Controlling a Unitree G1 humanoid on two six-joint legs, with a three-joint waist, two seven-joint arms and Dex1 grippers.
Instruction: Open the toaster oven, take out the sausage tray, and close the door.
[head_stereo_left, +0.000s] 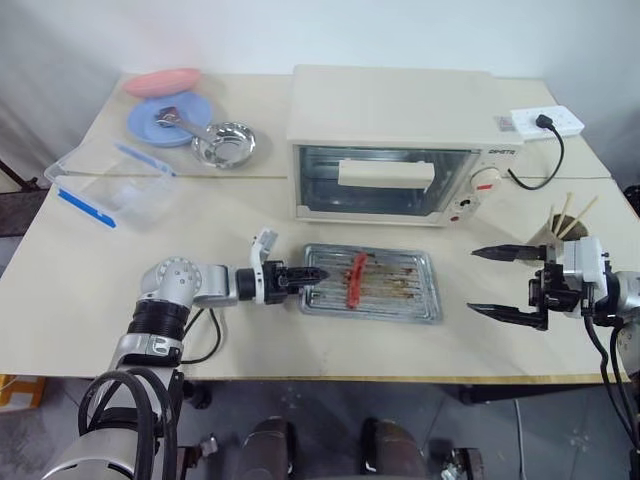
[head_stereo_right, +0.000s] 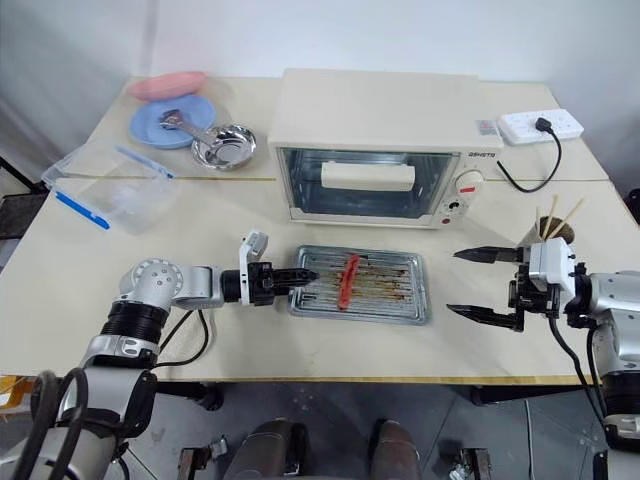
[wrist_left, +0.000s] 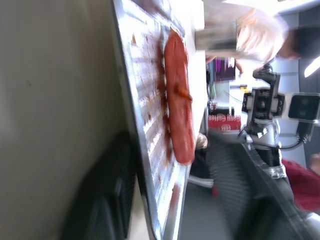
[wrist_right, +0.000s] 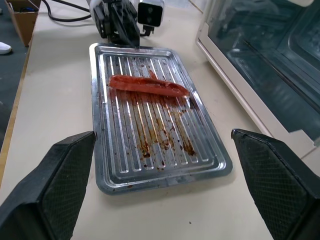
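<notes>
Two blurred left gripper (wrist_left: 165, 200) fingers

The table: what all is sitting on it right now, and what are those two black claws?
toaster oven: one, cream, back middle, door shut
sausage tray: one, silver, in front of the oven, holding one red sausage
steel bowl: one, silver, back left
plates: two, blue and pink, back left corner, a utensil on the blue one
plastic box: one, clear with blue clips, left edge
power strip: one, white, back right
cup of sticks: one, right edge
left gripper: black, at the tray's left rim
right gripper: black, open, right of the tray
</notes>
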